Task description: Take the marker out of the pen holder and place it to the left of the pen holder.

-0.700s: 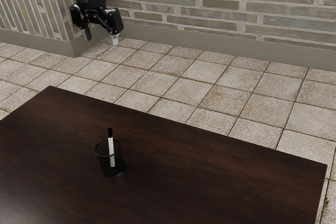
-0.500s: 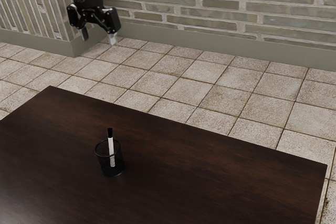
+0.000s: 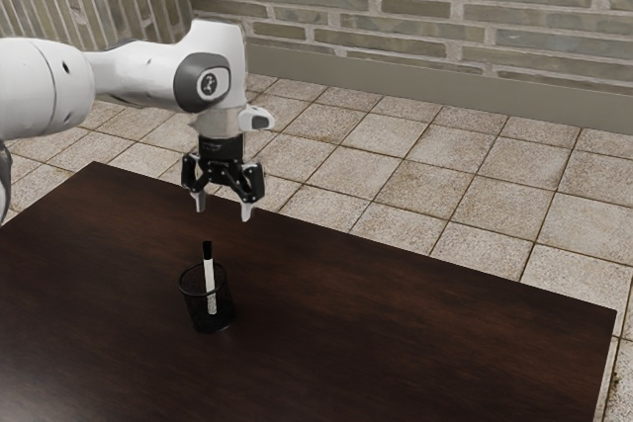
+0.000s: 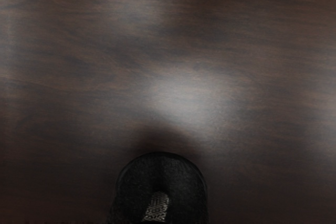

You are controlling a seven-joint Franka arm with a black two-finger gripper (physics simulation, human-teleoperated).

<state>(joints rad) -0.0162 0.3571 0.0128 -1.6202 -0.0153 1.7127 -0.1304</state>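
Exterior view: should you descend off-centre, you may knock the marker [image 3: 209, 273] against the pen holder [image 3: 224, 311] and tip both onto the table [image 3: 396, 328]. The marker stands inside the pen holder, black end up, below and well apart from your gripper [image 3: 224, 212], which is released, spread and empty.

Marker [image 3: 209, 272]: white, black end. Pen holder [image 3: 224, 316]: black mesh. Table [image 3: 396, 333]: dark brown, wood-grained. Arm [image 3: 143, 74]: white, grey-trimmed. Gripper [image 3: 224, 212]: black, pale-grey tips. Floor tiles [image 3: 388, 135]: mottled beige. Brick wall [image 3: 386, 22]: grey-green, pale joints.
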